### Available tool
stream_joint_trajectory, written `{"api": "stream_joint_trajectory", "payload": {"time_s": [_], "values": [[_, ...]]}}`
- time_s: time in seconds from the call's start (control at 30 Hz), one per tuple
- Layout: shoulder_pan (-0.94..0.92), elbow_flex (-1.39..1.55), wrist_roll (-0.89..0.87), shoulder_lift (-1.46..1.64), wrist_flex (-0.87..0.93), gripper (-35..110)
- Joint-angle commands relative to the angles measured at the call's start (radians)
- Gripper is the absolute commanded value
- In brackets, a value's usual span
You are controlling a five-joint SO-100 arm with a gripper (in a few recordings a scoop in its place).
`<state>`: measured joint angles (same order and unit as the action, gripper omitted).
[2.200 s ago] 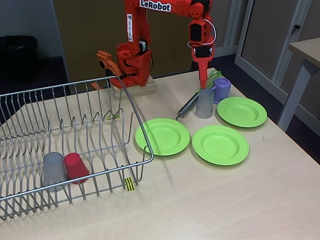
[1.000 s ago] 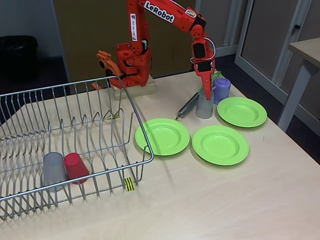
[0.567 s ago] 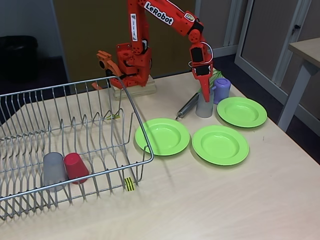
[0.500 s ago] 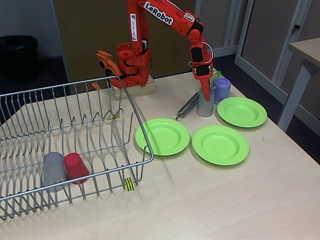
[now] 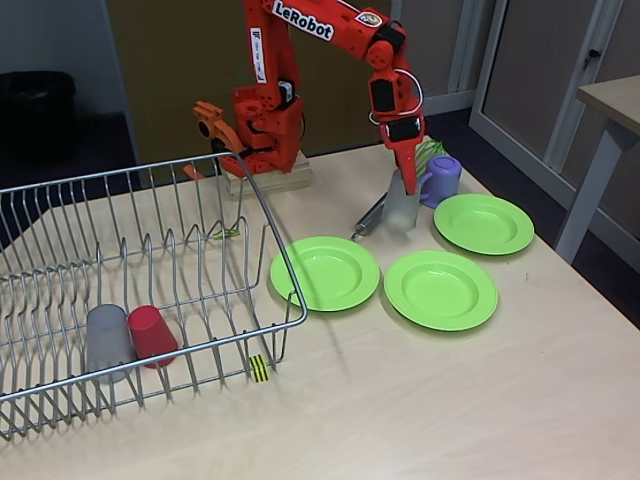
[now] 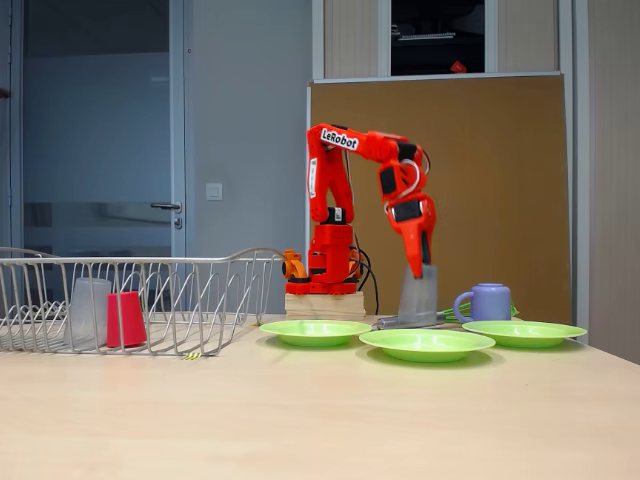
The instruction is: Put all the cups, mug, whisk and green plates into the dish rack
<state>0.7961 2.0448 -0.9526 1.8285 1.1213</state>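
Observation:
My gripper (image 5: 404, 186) is shut on the upturned base of a translucent grey cup (image 5: 402, 212), which hangs slightly tilted just off the table (image 6: 418, 296). Right of it stands the purple mug (image 5: 441, 180) (image 6: 487, 301). The whisk lies behind them, silver handle (image 5: 372, 216) toward the plates and green loops (image 5: 428, 152) by the mug. Three green plates (image 5: 325, 272) (image 5: 441, 290) (image 5: 484, 223) lie flat on the table. The wire dish rack (image 5: 270, 215) at the left holds a grey cup (image 5: 107, 342) and a red cup (image 5: 152, 334), both upside down.
The arm's base sits on a wooden block (image 5: 268, 180) behind the rack's far corner. A striped tag (image 5: 259, 368) marks the rack's front edge. Bare tabletop (image 5: 420, 400) stretches in front of the plates. Another table (image 5: 610, 110) stands off to the right.
The gripper came down onto the grey cup, closed on its upturned base, and has now raised it a little and drawn it slightly left. Nothing else moved.

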Motion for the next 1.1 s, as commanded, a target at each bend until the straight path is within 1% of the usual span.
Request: {"api": "stream_joint_trajectory", "payload": {"time_s": [0.0, 0.1, 0.17, 0.33, 0.53, 0.63, 0.77, 0.93, 1.07], "values": [[-0.08, -0.155, 0.144, 0.083, 0.19, 0], [-0.186, -0.311, 0.331, 0.091, 0.328, 0], [-0.284, -0.416, 0.494, 0.086, 0.38, 0], [-0.549, -0.644, 0.946, 0.037, 0.417, 0], [-0.828, -0.836, 1.284, -0.054, 0.442, 0], [-0.945, -0.896, 1.367, -0.143, 0.431, 0], [-1.052, -0.992, 1.465, -0.339, 0.411, 0], [-1.117, -1.121, 1.534, -0.571, 0.393, 0], [-1.143, -1.21, 1.548, -0.703, 0.405, 0]]}}
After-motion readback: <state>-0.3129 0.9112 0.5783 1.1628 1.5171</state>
